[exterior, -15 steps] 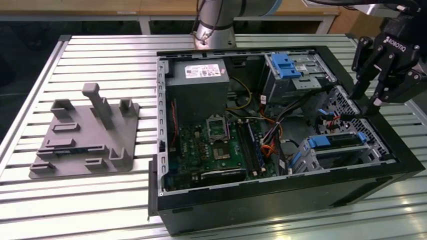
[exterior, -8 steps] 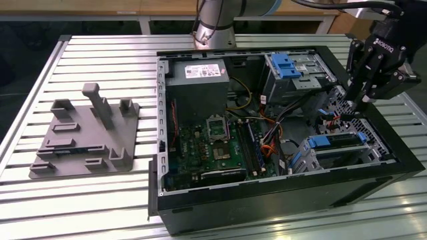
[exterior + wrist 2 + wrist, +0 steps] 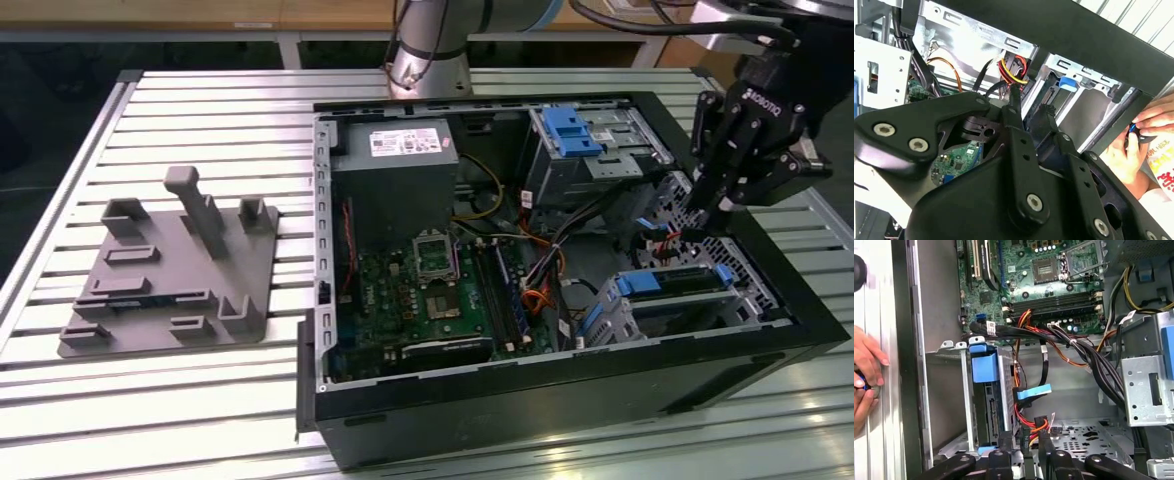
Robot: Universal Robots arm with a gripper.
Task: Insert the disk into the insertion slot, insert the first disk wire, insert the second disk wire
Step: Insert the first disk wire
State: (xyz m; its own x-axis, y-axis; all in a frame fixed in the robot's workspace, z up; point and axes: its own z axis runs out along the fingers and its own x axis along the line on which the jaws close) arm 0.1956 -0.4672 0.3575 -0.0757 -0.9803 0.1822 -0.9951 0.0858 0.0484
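Open computer case (image 3: 561,410) lies on its side on the slatted bench (image 3: 174,410). The disk (image 3: 665,281) sits in the insertion slot (image 3: 617,318) near the case's corner at the exterior view's right; the first wrist view shows its blue carrier (image 3: 985,367) seated between the cage rails (image 3: 966,405). End effector (image 3: 718,222) hangs over the case edge just beside that cage. In both wrist views we see its fingers (image 3: 1026,450) about half closed on a red, yellow and black wire bundle (image 3: 1037,423). A person's hand (image 3: 865,375) rests outside the case wall.
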